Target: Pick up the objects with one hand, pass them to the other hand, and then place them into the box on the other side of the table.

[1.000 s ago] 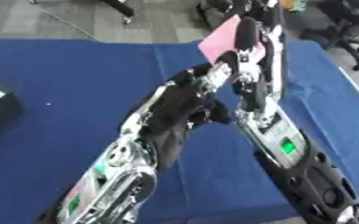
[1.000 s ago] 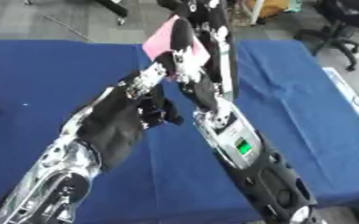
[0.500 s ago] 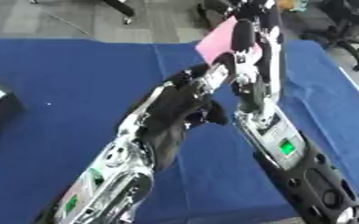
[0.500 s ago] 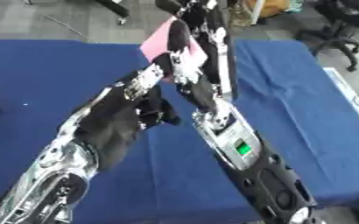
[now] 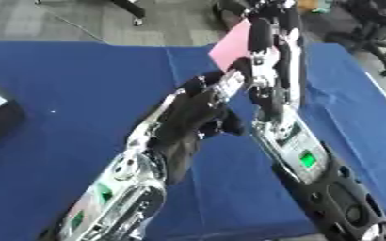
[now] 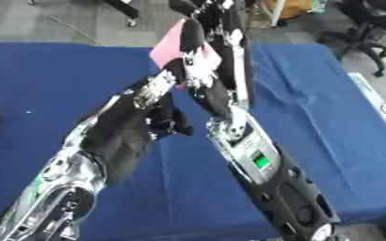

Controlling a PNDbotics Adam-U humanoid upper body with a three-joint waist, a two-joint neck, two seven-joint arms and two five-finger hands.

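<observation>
A blue cloth-covered table (image 5: 56, 155) fills most of both views, with grey floor and black office chairs (image 5: 377, 28) beyond its far edge. Both arms reach forward over the middle of the table and meet near its far side. The right arm (image 5: 311, 160), black with a green-lit panel on the forearm, comes up from the near right; the left arm (image 5: 139, 174), silver and black, comes from the near left. A black box (image 5: 0, 117) with a white patch on top sits at the far left edge of the left eye view, well apart from the hands. The right hand (image 5: 266, 33) is raised, its fingers nearly open beside a flat pink object (image 5: 232, 47), which is held up in the air above the far middle of the table. The left hand (image 5: 229, 82) is just below and touching that cluster; whether its fingers are closed on the pink object cannot be told, since the two hands overlap there.
</observation>
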